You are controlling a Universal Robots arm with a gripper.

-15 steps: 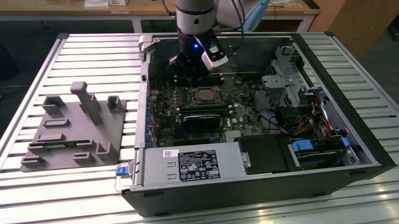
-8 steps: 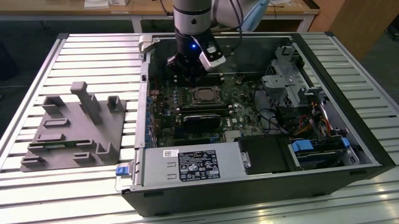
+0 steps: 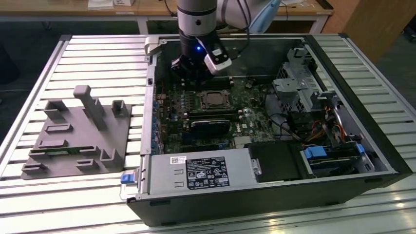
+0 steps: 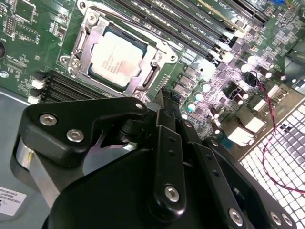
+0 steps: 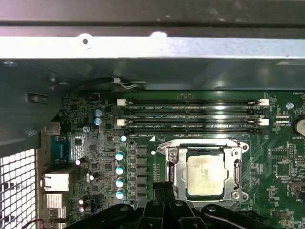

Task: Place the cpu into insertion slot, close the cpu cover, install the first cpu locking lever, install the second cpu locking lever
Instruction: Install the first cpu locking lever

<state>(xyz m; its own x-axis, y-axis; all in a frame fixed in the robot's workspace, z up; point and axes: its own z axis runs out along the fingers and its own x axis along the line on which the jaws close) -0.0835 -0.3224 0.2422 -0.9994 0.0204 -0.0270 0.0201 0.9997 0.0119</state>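
The cpu (image 5: 205,175) lies framed by the silvery cpu cover (image 5: 175,164) on a green motherboard (image 5: 276,157), memory slots (image 5: 190,114) just beside it, the dark claw (image 5: 164,191) near the cover's edge.

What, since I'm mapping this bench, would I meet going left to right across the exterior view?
Grey fixture block → cpu → silver drive cage.
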